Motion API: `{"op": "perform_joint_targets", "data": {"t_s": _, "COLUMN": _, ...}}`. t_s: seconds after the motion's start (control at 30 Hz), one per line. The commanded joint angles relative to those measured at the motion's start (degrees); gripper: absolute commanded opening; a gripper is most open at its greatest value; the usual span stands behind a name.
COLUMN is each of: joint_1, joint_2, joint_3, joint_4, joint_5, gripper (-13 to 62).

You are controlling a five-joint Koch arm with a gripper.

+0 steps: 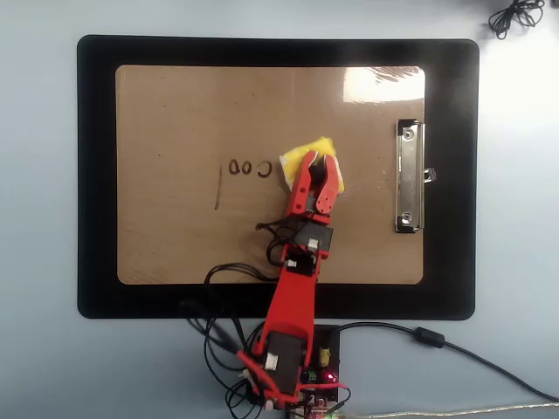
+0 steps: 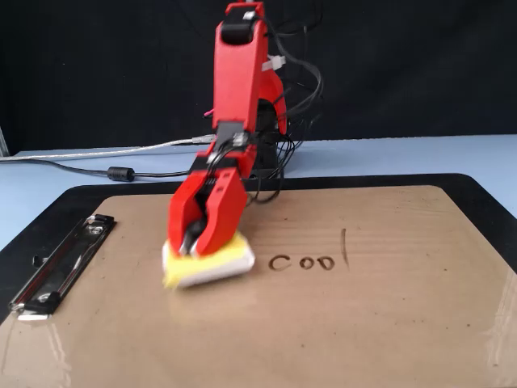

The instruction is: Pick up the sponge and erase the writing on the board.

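The tan board [image 1: 175, 113] lies on a black mat; it also shows in the fixed view [image 2: 363, 323]. The yellow sponge [image 1: 295, 158] lies flat on the board, seen in the fixed view [image 2: 226, 263] with a whitish underside. My red gripper [image 1: 319, 161] is shut on the sponge from above and presses it to the board [image 2: 198, 245]. The writing [image 1: 247, 168] sits just left of the sponge in the overhead view, and just right of it in the fixed view [image 2: 303, 263]. Only "cool" shows.
The silver clip [image 1: 409, 175] is on the board's right short side in the overhead view, left in the fixed view [image 2: 60, 263]. The black mat [image 1: 96, 175] surrounds the board. Cables [image 1: 236, 272] trail over the board's near edge by the arm's base.
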Motion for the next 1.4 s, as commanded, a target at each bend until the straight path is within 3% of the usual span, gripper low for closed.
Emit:
{"op": "perform_joint_targets", "data": {"t_s": 0.0, "joint_1": 0.97, "joint_2": 6.94, "joint_3": 5.80, "joint_4": 0.53, "joint_5": -0.79, "gripper": -7.9}}
{"op": "perform_joint_targets", "data": {"t_s": 0.27, "joint_1": 0.00, "joint_2": -16.44, "joint_3": -28.21, "joint_4": 6.24, "joint_5": 0.53, "gripper": -7.9}}
{"op": "perform_joint_targets", "data": {"t_s": 0.37, "joint_1": -0.35, "joint_2": -8.88, "joint_3": -18.37, "joint_4": 6.33, "joint_5": 2.72, "gripper": -7.9}}
{"op": "perform_joint_targets", "data": {"t_s": 0.47, "joint_1": -0.53, "joint_2": 11.16, "joint_3": 1.67, "joint_4": 8.61, "joint_5": 3.16, "gripper": -7.9}}
{"op": "perform_joint_targets", "data": {"t_s": 0.57, "joint_1": -0.09, "joint_2": 23.73, "joint_3": 11.60, "joint_4": 11.16, "joint_5": 3.96, "gripper": -7.9}}
{"op": "perform_joint_targets", "data": {"t_s": 0.63, "joint_1": 0.00, "joint_2": 21.53, "joint_3": 10.46, "joint_4": 10.99, "joint_5": 5.89, "gripper": -7.9}}
{"op": "perform_joint_targets", "data": {"t_s": 0.8, "joint_1": 0.00, "joint_2": -2.37, "joint_3": -13.54, "joint_4": 8.44, "joint_5": 7.03, "gripper": -7.9}}
{"op": "perform_joint_targets", "data": {"t_s": 0.9, "joint_1": -0.09, "joint_2": 2.46, "joint_3": -7.21, "joint_4": 7.12, "joint_5": 7.03, "gripper": -7.9}}
{"op": "perform_joint_targets", "data": {"t_s": 1.0, "joint_1": 0.09, "joint_2": 19.78, "joint_3": 10.28, "joint_4": 7.29, "joint_5": 7.12, "gripper": -7.9}}
{"op": "perform_joint_targets", "data": {"t_s": 1.07, "joint_1": 0.18, "joint_2": 24.08, "joint_3": 14.85, "joint_4": 7.47, "joint_5": 7.03, "gripper": -7.9}}
{"op": "perform_joint_targets", "data": {"t_s": 1.27, "joint_1": 0.26, "joint_2": 0.09, "joint_3": -8.26, "joint_4": 5.27, "joint_5": 7.03, "gripper": -7.9}}
{"op": "perform_joint_targets", "data": {"t_s": 1.37, "joint_1": 0.26, "joint_2": 3.52, "joint_3": -1.49, "joint_4": 1.67, "joint_5": 6.86, "gripper": -7.9}}
